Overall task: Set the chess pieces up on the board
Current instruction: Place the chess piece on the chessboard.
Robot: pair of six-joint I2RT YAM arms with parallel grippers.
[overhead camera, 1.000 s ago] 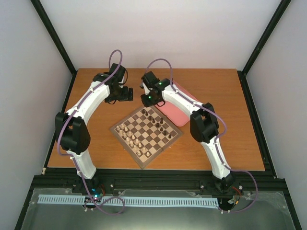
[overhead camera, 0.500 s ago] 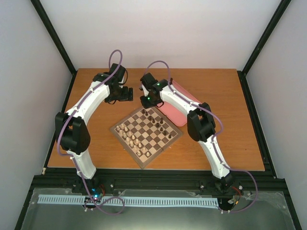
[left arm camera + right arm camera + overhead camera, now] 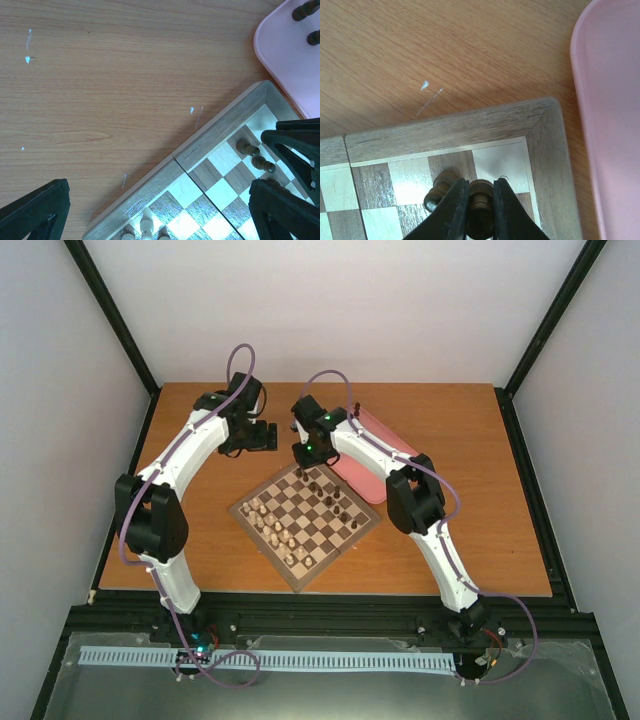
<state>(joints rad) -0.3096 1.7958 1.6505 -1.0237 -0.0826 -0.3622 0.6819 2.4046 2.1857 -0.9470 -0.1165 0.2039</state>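
Observation:
The board (image 3: pixel 306 516) lies turned like a diamond on the table. Several dark chess pieces (image 3: pixel 330 496) stand on its far right side and pale ones on its near left. My right gripper (image 3: pixel 304 462) is over the board's far corner, shut on a dark chess piece (image 3: pixel 481 214) held above the corner squares (image 3: pixel 500 162); another dark piece (image 3: pixel 438 192) stands just left of it. My left gripper (image 3: pixel 268 437) is open and empty above the bare table beyond the board's far left edge (image 3: pixel 165 177). Two dark pieces (image 3: pixel 305 9) remain in the pink tray.
The pink tray (image 3: pixel 368 465) lies against the board's far right edge; it also shows in the right wrist view (image 3: pixel 612 100) and the left wrist view (image 3: pixel 285 55). Black frame posts and pale walls enclose the table.
My right gripper has moved down over the board's far corner. The left arm has not moved.

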